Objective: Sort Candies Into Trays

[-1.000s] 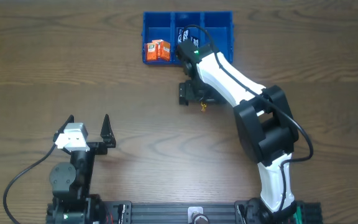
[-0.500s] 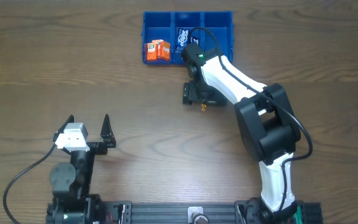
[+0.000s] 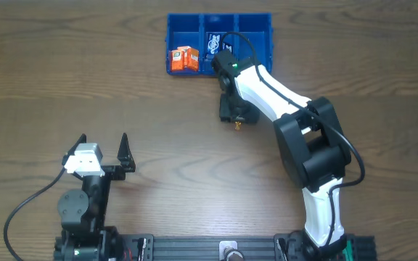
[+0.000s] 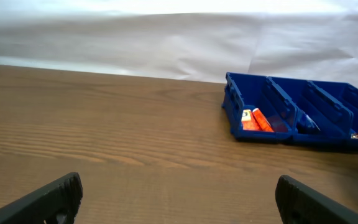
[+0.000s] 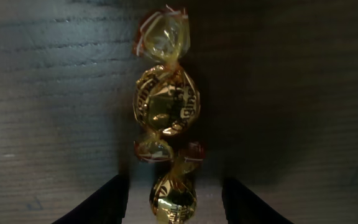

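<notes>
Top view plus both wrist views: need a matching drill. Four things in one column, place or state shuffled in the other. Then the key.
Things
1. orange candies
2. dark-wrapped candy
3. gold candy
4. left gripper

Place or state
a. open, near its own base, away from the tray
b. in the tray's left compartment
c. on the table, between the open fingers of the right gripper
d. in the tray's middle compartment

Pairs: 1-b, 2-d, 3-c, 4-a

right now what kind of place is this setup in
Probably a robot test bench rather than a home: bare wood-grain table, plain white backdrop, a blue compartment tray holding orange candies.
</notes>
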Action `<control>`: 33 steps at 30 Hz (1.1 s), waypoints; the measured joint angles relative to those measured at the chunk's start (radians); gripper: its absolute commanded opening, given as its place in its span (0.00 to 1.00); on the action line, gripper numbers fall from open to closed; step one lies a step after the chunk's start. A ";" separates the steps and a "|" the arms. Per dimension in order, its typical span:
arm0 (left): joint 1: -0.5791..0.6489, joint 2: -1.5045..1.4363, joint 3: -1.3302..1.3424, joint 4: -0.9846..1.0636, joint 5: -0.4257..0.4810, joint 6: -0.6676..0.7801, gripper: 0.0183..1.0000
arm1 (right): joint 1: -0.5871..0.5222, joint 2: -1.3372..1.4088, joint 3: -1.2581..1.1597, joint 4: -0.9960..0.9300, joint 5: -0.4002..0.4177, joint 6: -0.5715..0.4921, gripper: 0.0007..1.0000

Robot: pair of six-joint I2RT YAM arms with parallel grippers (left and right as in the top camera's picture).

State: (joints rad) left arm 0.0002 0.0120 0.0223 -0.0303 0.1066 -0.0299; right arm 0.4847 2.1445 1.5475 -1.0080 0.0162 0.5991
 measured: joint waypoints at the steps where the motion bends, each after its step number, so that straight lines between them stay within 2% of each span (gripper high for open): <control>1: 0.000 0.000 0.000 0.000 0.000 0.000 1.00 | 0.000 0.000 0.000 -0.002 0.000 0.000 0.50; 11: 0.000 0.000 0.000 0.000 0.000 0.000 1.00 | 0.000 0.000 0.000 -0.011 0.001 0.001 0.33; 21: 0.000 0.000 0.000 0.000 0.000 0.000 1.00 | 0.000 0.000 0.000 -0.012 0.002 0.002 0.10; 28: 0.000 0.000 0.000 0.000 0.000 0.000 1.00 | -0.008 -0.029 -0.009 0.011 0.000 -0.003 0.08; 33: 0.000 0.000 0.000 0.000 0.000 0.000 1.00 | -0.053 -0.246 0.000 0.046 0.040 -0.031 0.04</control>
State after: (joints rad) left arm 0.0002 0.0120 0.0223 -0.0303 0.1066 -0.0299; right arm 0.4313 1.8988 1.5471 -0.9619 0.0559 0.5686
